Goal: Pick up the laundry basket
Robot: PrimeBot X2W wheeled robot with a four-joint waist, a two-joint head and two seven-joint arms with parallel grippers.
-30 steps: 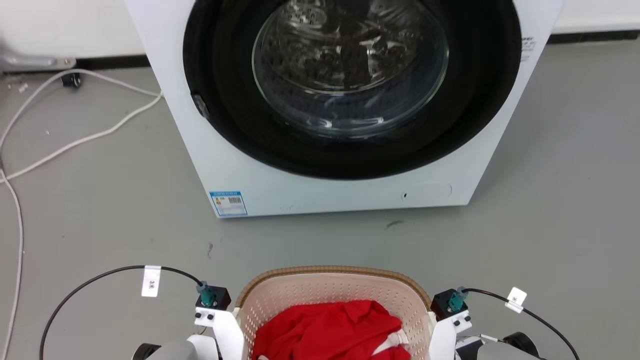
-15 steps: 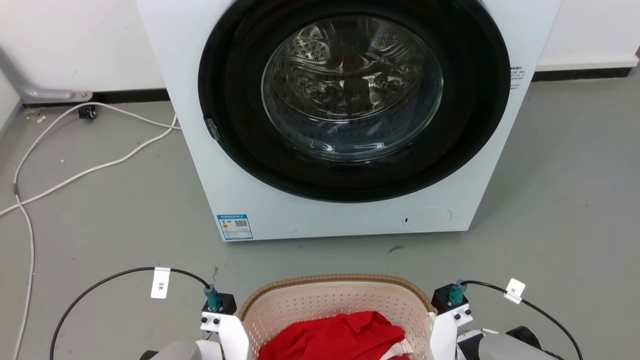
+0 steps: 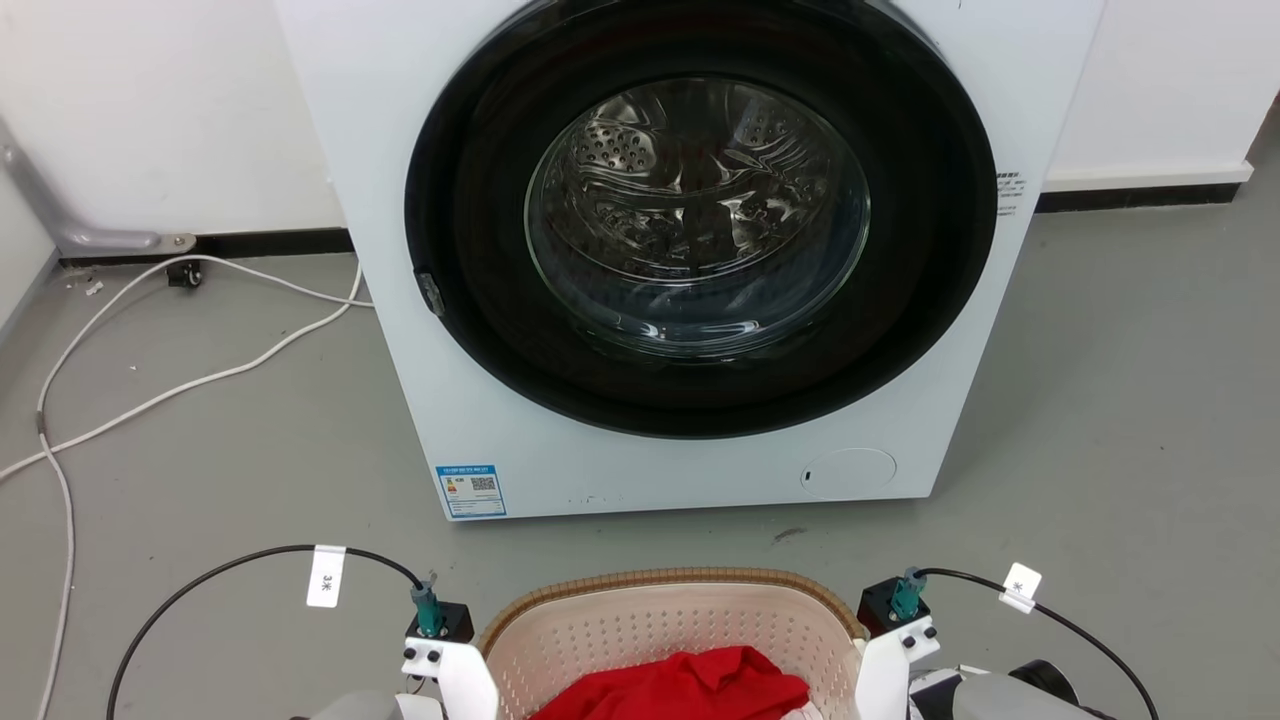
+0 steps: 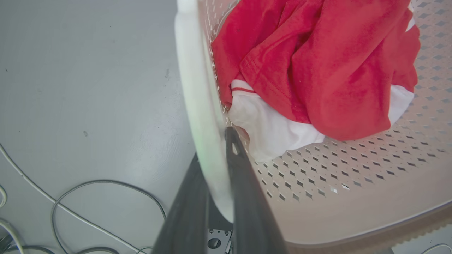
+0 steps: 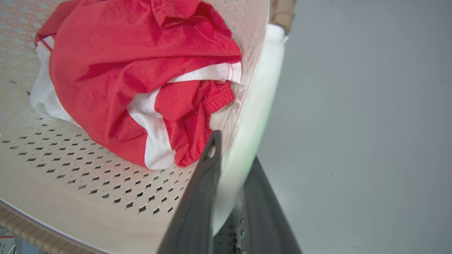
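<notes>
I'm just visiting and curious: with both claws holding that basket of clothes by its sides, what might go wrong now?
1. The left claw and right claw each pinch only a thin white handle of the laundry basket. One could slip and tip it, spilling the red garment.
2. The washing machine stands right ahead; a forward swing might bump it.

1. A white washing machine (image 3: 700,250) stood in the upper middle of the frame, its round, black-ringed glass door shut.
2. A blue sticker (image 3: 472,490) sat near its lower left corner.
3. A smooth grey floor (image 3: 1120,400) spread around it.
4. A white wall (image 3: 150,100) with a black baseboard (image 3: 1130,198) ran behind.
5. A white cable (image 3: 200,375) trailed across the floor at left.
</notes>
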